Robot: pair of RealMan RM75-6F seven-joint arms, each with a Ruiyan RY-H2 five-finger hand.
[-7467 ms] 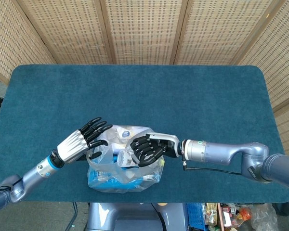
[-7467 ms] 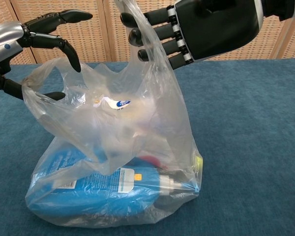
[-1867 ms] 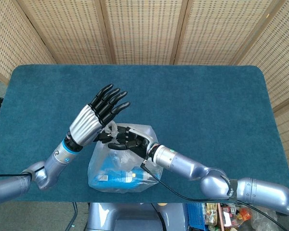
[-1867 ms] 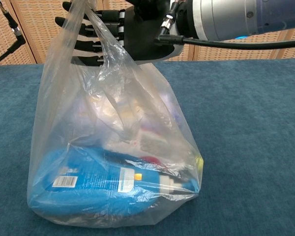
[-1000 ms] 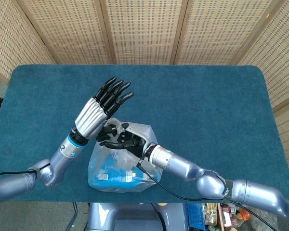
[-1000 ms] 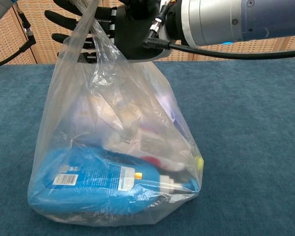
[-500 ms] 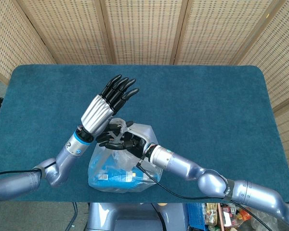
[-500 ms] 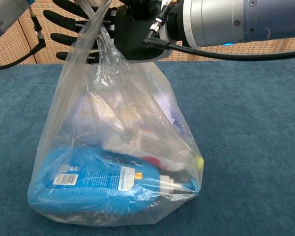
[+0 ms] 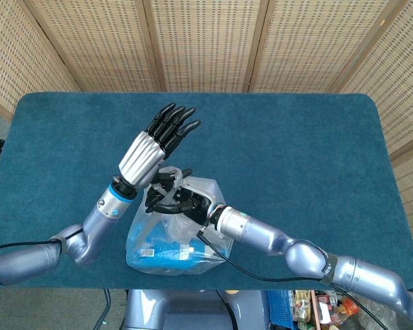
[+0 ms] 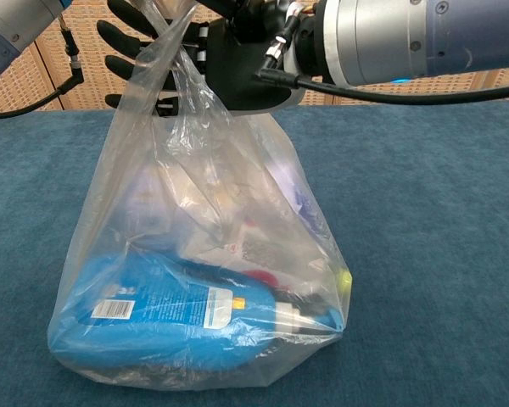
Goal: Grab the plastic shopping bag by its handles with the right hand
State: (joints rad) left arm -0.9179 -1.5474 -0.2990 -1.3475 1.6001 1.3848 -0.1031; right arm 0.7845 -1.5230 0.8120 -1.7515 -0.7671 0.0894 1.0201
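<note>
Reaching in from the near right, my right hand sits at the top of the plastic shopping bag, dark fingers passed through the gathered handles and spread rather than curled tight; the clear film drapes over them, so the bag hangs from those fingers, though I cannot tell how firm the hold is. In the chest view the same hand shows at the top edge, palm and wrist coming in from the right, a black cable running along the forearm. Bag stands on the blue table near the near edge, a bit left of centre, its bottom resting on the cloth and its sides pulled up into a peak under my hand. Inside it lies a big blue bottle on its side with a white label, plus some pale items above it that are too blurred through the plastic to name. My left hand is raised just above and left of the bag top, silver back showing, black fingers straight and close together pointing up and far, holding nothing, not touching the bag. Wicker screen panels stand behind the table's far edge.
</note>
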